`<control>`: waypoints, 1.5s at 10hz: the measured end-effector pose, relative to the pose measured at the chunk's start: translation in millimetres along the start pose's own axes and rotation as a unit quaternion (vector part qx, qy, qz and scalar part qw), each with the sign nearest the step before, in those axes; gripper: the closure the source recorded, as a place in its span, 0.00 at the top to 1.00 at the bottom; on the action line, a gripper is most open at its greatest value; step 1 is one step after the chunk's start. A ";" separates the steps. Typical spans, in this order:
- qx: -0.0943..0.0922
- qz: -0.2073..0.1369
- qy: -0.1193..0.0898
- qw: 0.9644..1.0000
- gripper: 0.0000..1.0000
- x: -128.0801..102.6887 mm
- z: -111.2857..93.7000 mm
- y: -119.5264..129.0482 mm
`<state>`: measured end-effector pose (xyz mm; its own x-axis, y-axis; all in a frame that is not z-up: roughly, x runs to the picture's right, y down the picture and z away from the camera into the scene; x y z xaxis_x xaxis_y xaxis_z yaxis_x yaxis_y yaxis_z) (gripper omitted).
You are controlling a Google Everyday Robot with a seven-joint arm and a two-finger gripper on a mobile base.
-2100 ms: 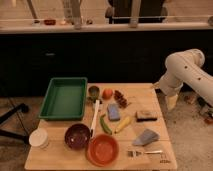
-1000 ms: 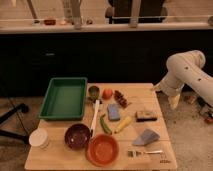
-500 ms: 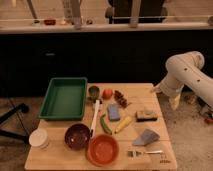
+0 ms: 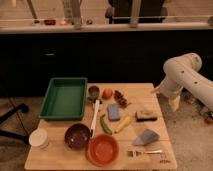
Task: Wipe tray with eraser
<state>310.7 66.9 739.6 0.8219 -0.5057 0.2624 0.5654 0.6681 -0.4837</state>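
Note:
The green tray [image 4: 65,97] sits empty at the table's left rear. The eraser [image 4: 145,116], a tan block with a dark base, lies on the table's right side. My white arm [image 4: 181,75] reaches in from the right. My gripper [image 4: 156,91] hangs at the table's right rear edge, above and behind the eraser and apart from it. It holds nothing that I can see.
Between tray and eraser lie a small can [image 4: 93,91], an orange fruit [image 4: 107,93], a blue sponge [image 4: 114,111], a banana [image 4: 123,124] and a white-handled utensil [image 4: 95,117]. In front stand a purple bowl [image 4: 77,136], an orange bowl [image 4: 103,149], a white cup [image 4: 38,138], a grey cloth [image 4: 146,136] and a fork [image 4: 145,151].
The arm has shifted only slightly at the table's right edge. Nothing on the table has moved.

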 end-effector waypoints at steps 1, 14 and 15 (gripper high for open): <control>-0.004 0.020 0.004 1.000 0.80 -1.9 3.4 -2.1; 0.023 0.174 -0.046 0.983 0.80 -17.4 65.1 2.0; 0.026 0.185 -0.057 0.981 0.80 -19.6 68.0 0.7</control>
<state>299.6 114.4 790.8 0.9722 -0.1614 0.1699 0.2276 0.8227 -0.5209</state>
